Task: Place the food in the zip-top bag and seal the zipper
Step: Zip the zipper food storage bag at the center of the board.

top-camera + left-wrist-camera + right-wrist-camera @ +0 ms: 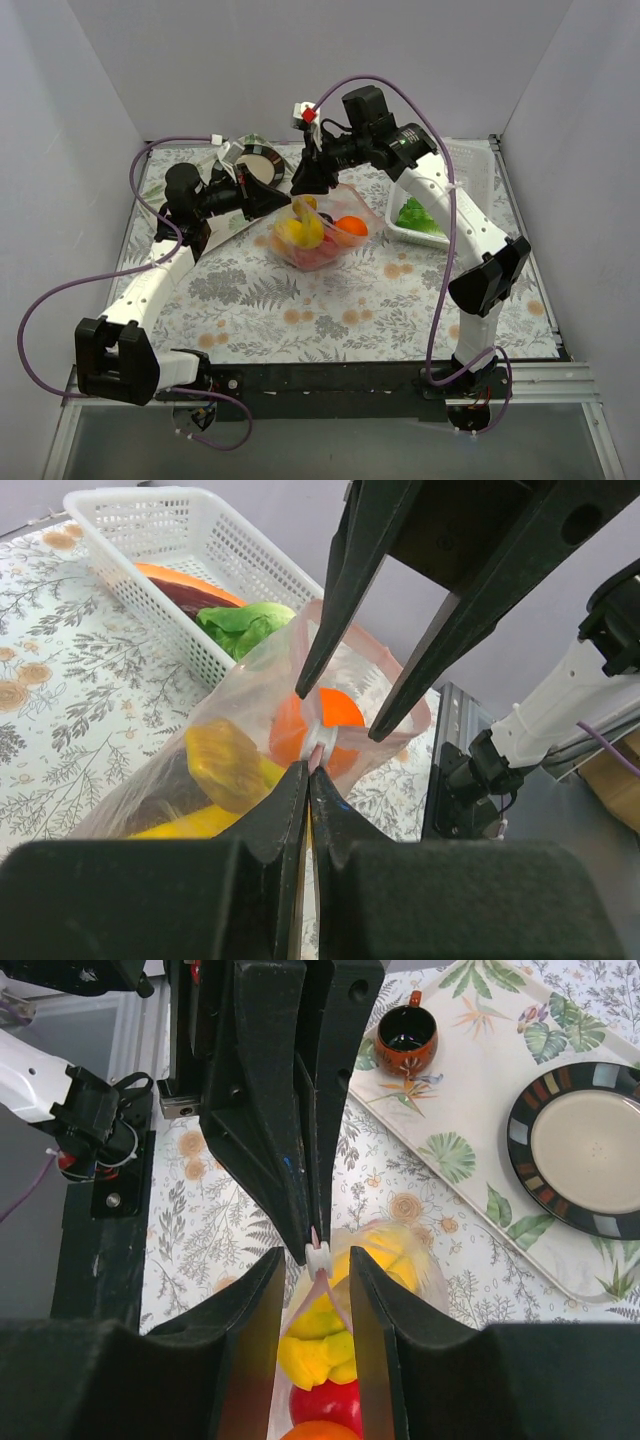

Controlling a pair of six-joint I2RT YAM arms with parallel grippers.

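The clear zip-top bag (325, 240) lies mid-table and holds yellow fruit (300, 232), an orange (350, 227) and a red fruit (330, 1405). My left gripper (310, 770) is shut on the end of the pink zipper strip (330, 1295), just behind the white slider (317, 1253). My right gripper (317, 1260) is open, with a finger on each side of the slider and a gap to it on both sides. In the top view the left gripper (287, 200) and the right gripper (303, 187) meet at the bag's left end. A green leafy piece (245, 625) lies in the basket.
A white slotted basket (470, 170) stands at the right and also holds an orange and a dark red piece. A leaf-printed tray (470, 1110) at the back left carries a dark-rimmed plate (590, 1145) and a brown cup (407, 1040).
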